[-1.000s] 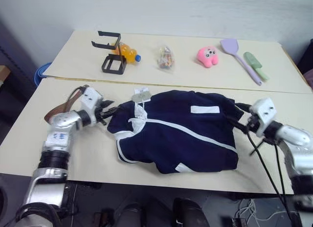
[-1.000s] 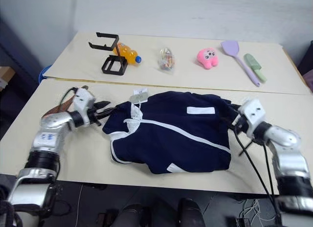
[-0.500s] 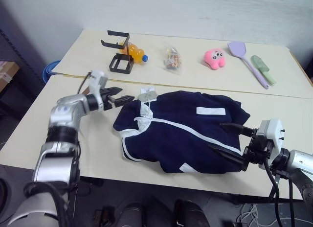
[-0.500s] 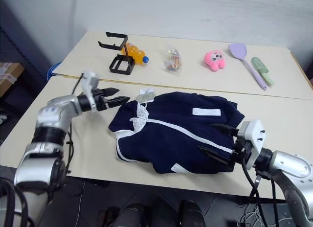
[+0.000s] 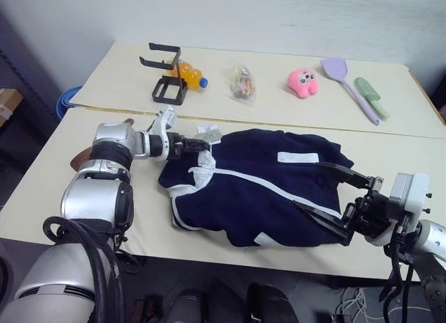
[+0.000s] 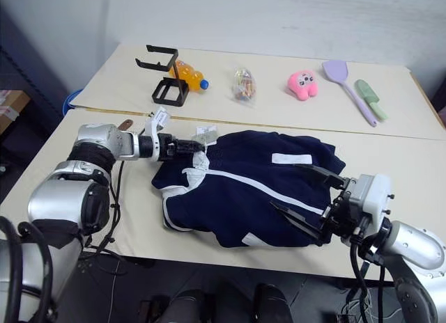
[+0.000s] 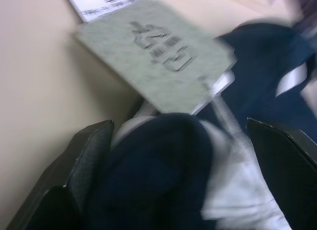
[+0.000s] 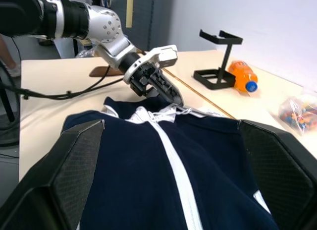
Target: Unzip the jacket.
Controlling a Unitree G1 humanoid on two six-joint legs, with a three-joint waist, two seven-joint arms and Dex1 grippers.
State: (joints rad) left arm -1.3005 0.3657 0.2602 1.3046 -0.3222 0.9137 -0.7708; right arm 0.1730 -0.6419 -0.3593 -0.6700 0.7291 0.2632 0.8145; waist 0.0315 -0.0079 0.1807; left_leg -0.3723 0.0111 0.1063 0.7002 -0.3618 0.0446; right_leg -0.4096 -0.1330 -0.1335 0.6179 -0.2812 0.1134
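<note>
Our left gripper (image 6: 197, 146) is at the collar end of the soft navy blue fabric jacket with the white zipper stripe (image 6: 244, 187). Its two black fingers are spread wide and hold nothing. In the left wrist view the dark collar fold (image 7: 158, 170) sits right between them, and a pale green paper tag (image 7: 158, 54) lies just past it.

The jacket lies flat on the near beige table (image 5: 42, 191). It is still zipped up. Its white zipper stripe (image 5: 272, 191) runs in a long slanted line from the collar, by our left gripper, down to the bottom hem, near our right gripper (image 5: 334, 198). So the top of the zipper, where we think the pull is, is on the left arm's side. We cannot make out the small pull itself.

Our left arm reaches across toward the middle, with the gripper pointing a little down at the collar. Our right gripper hangs over the hem end, above the cloth. Its fingers are spread wide too and hold nothing. It points back along the jacket toward the collar.

We think the next move is to pinch the collar with the left gripper. The right one is nearer the hem, so it could pin that end.
</note>
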